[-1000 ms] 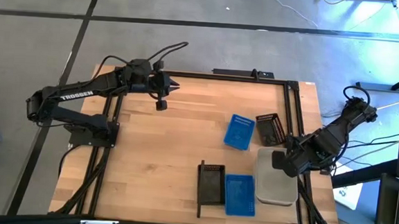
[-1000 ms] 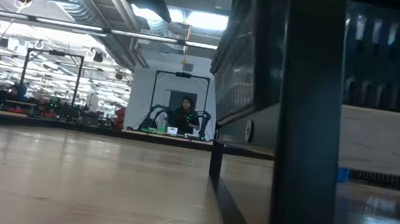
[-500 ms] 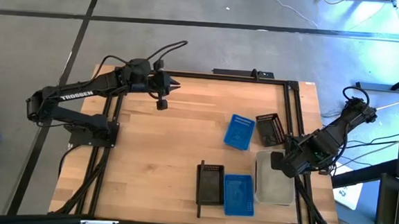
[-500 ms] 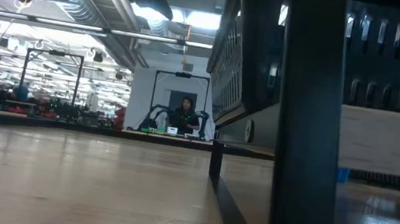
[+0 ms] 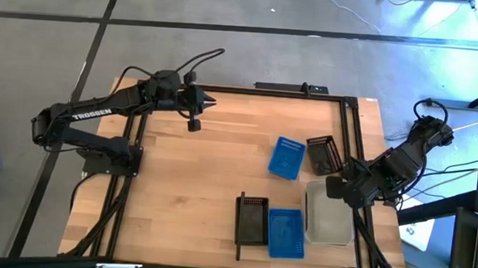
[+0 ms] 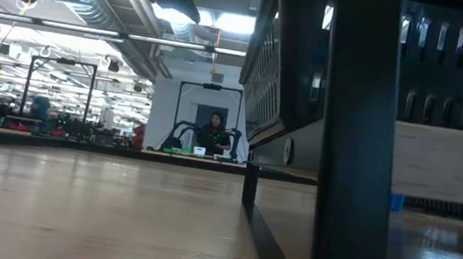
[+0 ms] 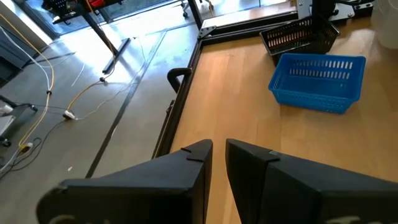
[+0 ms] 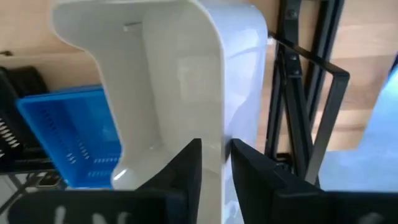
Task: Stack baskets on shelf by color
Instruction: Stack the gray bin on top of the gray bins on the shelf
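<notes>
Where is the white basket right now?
In the high view the white basket sits at the table's right side, beside a blue basket, with the right gripper at its rim; the right wrist view shows the fingers straddling its wall.

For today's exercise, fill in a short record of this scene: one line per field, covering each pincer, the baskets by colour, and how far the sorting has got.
Left pincer: near the table's far edge, nearly closed, holding nothing
Right pincer: closed on the white basket
White basket: beside the blue basket in the row
Black basket in the row: other side of that blue one
Loose blue basket: mid-table
Loose black basket: next to it
Progress: no stacks visible
</notes>
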`<state>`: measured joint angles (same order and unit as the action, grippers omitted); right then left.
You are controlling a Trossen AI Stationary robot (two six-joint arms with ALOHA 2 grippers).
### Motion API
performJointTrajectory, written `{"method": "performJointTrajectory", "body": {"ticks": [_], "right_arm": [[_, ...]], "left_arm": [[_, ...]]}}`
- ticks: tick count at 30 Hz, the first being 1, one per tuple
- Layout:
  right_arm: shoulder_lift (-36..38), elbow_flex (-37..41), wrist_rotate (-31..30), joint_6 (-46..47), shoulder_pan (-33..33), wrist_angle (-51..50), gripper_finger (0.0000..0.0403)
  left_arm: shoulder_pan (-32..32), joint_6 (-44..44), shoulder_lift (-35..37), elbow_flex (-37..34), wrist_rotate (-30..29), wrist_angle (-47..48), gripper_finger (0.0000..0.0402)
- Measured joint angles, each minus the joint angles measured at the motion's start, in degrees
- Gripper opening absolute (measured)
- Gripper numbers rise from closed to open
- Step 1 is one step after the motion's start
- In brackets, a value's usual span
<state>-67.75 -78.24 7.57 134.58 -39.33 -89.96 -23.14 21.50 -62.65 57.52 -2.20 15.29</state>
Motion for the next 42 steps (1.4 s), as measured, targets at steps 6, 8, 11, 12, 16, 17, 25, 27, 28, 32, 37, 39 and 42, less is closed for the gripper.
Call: {"method": "performJointTrajectory", "body": {"ticks": [6,8,11,12,16,17,25,27,28,32,37,39,42], "right_arm": [[0.03,-1.33,-0.28,-1.47,0.00,-0.08,0.0083],[0.03,-1.37,-0.28,-1.55,0.00,-0.08,0.0083],[0.03,-1.37,-0.22,-1.57,-0.37,-0.08,0.0083],[0.03,-1.37,-0.35,-1.66,-0.48,-0.08,0.0083],[0.26,-1.37,-2.44,-3.55,-0.59,-0.08,0.0083],[0.49,-1.37,-3.45,-4.84,-0.57,-0.05,0.0083],[2.84,-1.40,-9.59,-9.62,-0.52,-0.06,0.0083],[3.02,-1.42,-9.13,-9.03,-0.55,-0.06,0.0083],[3.02,-1.42,-8.82,-9.05,-0.55,-0.03,0.0083],[3.05,-1.42,-8.15,-11.72,-0.55,-0.03,0.0083],[3.22,-5.06,-13.18,-12.07,-0.55,-0.11,0.0083],[3.23,-7.50,-17.89,-13.38,-0.55,-0.03,0.0083],[3.36,-10.16,-28.74,-17.86,-0.50,0.04,0.0083]], "left_arm": [[0.01,-0.11,0.00,0.00,-0.01,0.01,0.0039],[0.00,-0.11,0.00,0.00,0.00,0.02,0.0039],[0.00,-0.11,0.00,0.00,0.00,0.02,0.0039],[0.00,-0.11,0.00,0.00,-0.02,0.02,0.0039],[0.02,-0.11,0.00,0.00,-0.02,0.04,0.0039],[0.02,-0.11,0.00,0.00,-0.01,0.04,0.0039],[0.02,-0.11,0.00,0.02,-0.01,0.04,0.0039],[0.02,-0.11,0.00,0.02,-0.02,0.06,0.0039],[0.02,-0.12,0.00,0.02,-0.02,0.06,0.0039],[0.02,-0.37,0.00,0.02,0.00,0.07,0.0039],[0.02,-0.42,0.00,0.02,0.00,0.07,0.0039],[0.02,-0.44,0.00,0.02,-0.02,0.07,0.0039],[0.02,-0.44,0.00,0.02,-0.01,0.07,0.0039]]}}
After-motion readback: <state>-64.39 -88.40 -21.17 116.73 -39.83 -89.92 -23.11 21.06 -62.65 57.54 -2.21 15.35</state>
